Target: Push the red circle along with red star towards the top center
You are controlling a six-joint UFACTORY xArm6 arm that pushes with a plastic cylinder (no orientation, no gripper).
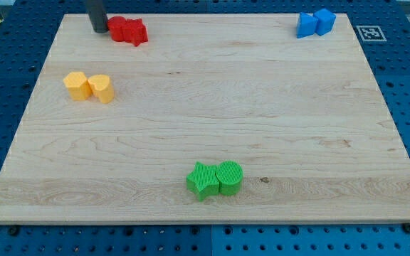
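The red circle (119, 28) and the red star (137, 32) lie touching each other near the view's top left of the wooden board (262, 99), circle on the left. My tip (99, 30) stands just left of the red circle, touching or nearly touching it.
Two yellow blocks (90, 87) sit side by side at the view's left. A green star (203, 180) and a green circle (229, 176) touch near the view's bottom centre. Two blue blocks (314, 23) sit at the view's top right. Blue pegboard surrounds the board.
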